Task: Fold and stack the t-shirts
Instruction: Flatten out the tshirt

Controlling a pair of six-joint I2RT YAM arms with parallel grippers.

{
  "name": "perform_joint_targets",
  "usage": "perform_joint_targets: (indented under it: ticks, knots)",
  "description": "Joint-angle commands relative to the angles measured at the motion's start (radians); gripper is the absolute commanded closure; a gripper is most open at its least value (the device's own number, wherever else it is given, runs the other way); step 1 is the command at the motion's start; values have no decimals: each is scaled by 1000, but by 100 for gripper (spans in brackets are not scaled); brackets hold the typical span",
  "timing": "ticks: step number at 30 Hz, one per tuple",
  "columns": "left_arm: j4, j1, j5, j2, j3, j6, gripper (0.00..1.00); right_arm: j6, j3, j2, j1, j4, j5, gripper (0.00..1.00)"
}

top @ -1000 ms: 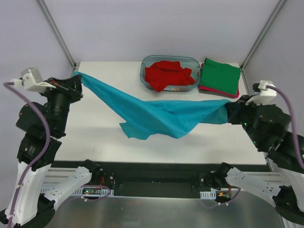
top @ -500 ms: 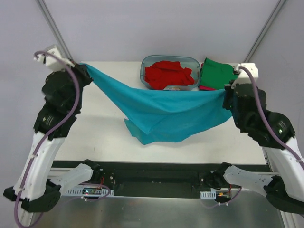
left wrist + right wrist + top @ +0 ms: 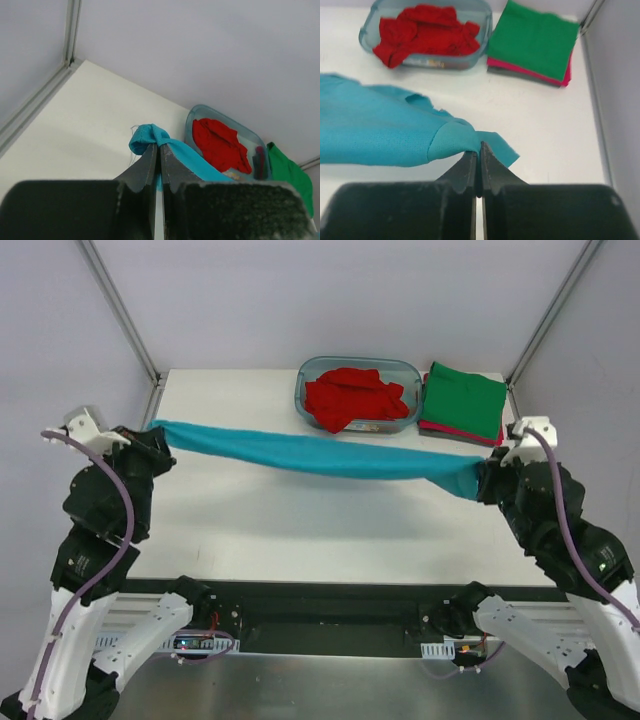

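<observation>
Left gripper (image 3: 160, 151) pinched tight on one end of teal shirt (image 3: 320, 454); right gripper (image 3: 479, 152) pinched tight on the other end. Shirt hangs stretched between them above table (image 3: 250, 515). Red shirt (image 3: 352, 395) in tub (image 3: 299, 395). Green shirt (image 3: 462, 400) folded atop magenta shirt (image 3: 448, 430), beside tub.

Noted: teal t-shirt (image 3: 320, 456) is soft matt knit cloth, fine weave visible. The tub (image 3: 299, 392) is clear glossy plastic; table (image 3: 300, 525) smooth matt white; right gripper (image 3: 479, 148) black, grainy matt.

Black housings (image 3: 100, 505) noted behind left pincer (image 3: 160, 146) and right pincer (image 3: 479, 149); white links (image 3: 62, 640) farther back. Mauve cables (image 3: 127, 520) routed from white blocks (image 3: 80, 425). Dark grey, tapered fingers (image 3: 142, 170) recorded.
</observation>
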Motion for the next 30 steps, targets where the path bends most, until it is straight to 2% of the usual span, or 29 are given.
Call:
perform_joint_targets:
  ticks: [1, 4, 7, 10, 13, 14, 18, 20, 22, 24, 25, 26, 28, 30]
  knots:
    - [-45, 12, 14, -33, -203, -124, 100, 86, -198, -56, -6, 27, -161, 99]
    - [-43, 15, 5, 36, -269, -154, 100, 94, -261, 8, -14, 19, -135, 99]
    - [-17, 62, 49, 212, -254, -155, 100, 97, -240, 165, -98, 13, -124, 99]
    - [33, 187, 228, 450, -210, -166, 100, 81, -203, 354, -236, 68, -226, 99]
    - [75, 271, 369, 662, -125, -149, 100, 53, -154, 543, -294, 106, -345, 97]
    - [77, 274, 377, 718, -90, -141, 92, 42, -148, 590, -296, 132, -348, 93]
    - [89, 278, 451, 892, 25, -118, 80, 34, -138, 707, -296, 232, -293, 90]
    - [90, 278, 494, 909, 50, -108, 51, 41, -129, 724, -296, 242, -244, 85]
    - [89, 276, 522, 867, 29, -105, 2, 51, -140, 703, -297, 234, -222, 67]
    - [90, 276, 560, 775, -57, -123, 1, 74, -179, 660, -297, 228, -204, 31]
    - [90, 274, 603, 723, -124, -141, 1, 93, -205, 628, -296, 216, -180, 24]
    - [92, 271, 636, 658, -192, -155, 1, 114, -235, 597, -296, 206, -152, 12]
    - [92, 235, 689, 520, -327, -177, 1, 174, -319, 501, -296, 189, -111, 1]
    - [104, 151, 707, 378, -463, -204, 1, 234, -412, 407, -300, 183, -94, 4]
